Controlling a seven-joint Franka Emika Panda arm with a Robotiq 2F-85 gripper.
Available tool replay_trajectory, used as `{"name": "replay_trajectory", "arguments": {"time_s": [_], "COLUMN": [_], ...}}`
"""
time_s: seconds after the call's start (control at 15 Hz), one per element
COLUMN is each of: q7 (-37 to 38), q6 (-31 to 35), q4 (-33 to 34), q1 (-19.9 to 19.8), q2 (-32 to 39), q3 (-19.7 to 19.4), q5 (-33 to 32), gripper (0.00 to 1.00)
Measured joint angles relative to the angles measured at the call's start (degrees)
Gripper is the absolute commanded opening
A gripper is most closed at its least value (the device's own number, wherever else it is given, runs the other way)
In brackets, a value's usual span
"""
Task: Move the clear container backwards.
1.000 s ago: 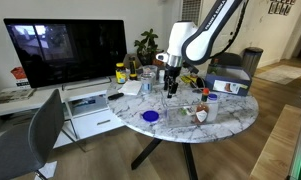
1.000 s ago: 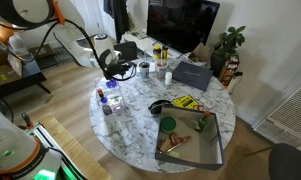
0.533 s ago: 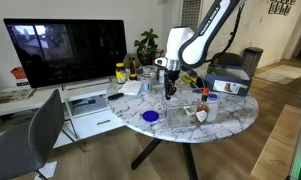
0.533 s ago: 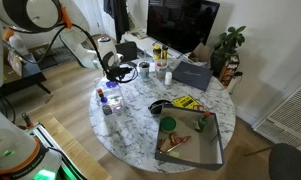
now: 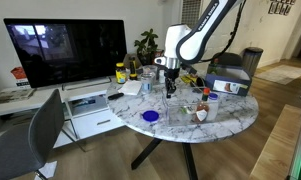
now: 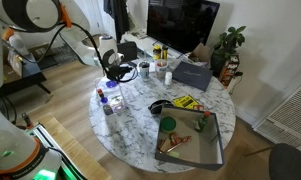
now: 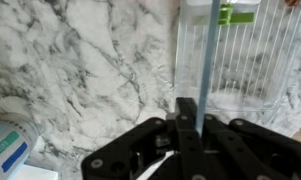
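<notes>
Hand (image 5: 171, 89) hangs low over the container (image 7: 240, 60), one finger (image 7: 179, 125) at its ribbed wall; it grips the wall. Container stands upright near the edge of the marble bench (image 5: 230, 115). Television (image 5: 70, 48) and wood floor (image 5: 285, 110) lie beyond.

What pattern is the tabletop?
White marble with grey veining; the tabletop shows it best in the wrist view.

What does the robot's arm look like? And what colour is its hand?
The arm is white and smooth, made of rounded segments with black parts at the joints. In an exterior view, an orange ring wraps one white segment, and a thin dark cable seems to run along the arm. The gripper is black and blocky. The wrist view shows small round screws on its body.
</notes>
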Motion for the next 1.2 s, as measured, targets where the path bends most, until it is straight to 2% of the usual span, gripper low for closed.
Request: {"name": "replay_trajectory", "arguments": {"time_s": [0.2, 0.53, 0.87, 1.2], "q7": [-1.6, -6.7, -6.9, -2.6], "q6": [-2.0, -9.9, -23.5, -34.9], "q4": [0.0, 1.3, 6.4, 11.9], "q1": [-3.8, -9.9, -11.7, -11.5], "q2": [-0.8, -4.3, -6.3, -6.4], "q3": [1.9, 3.5, 2.2, -1.7], "q5": [3.4, 12.1, 19.6, 21.5], "gripper": [0.01, 0.01, 0.01, 0.01]}}
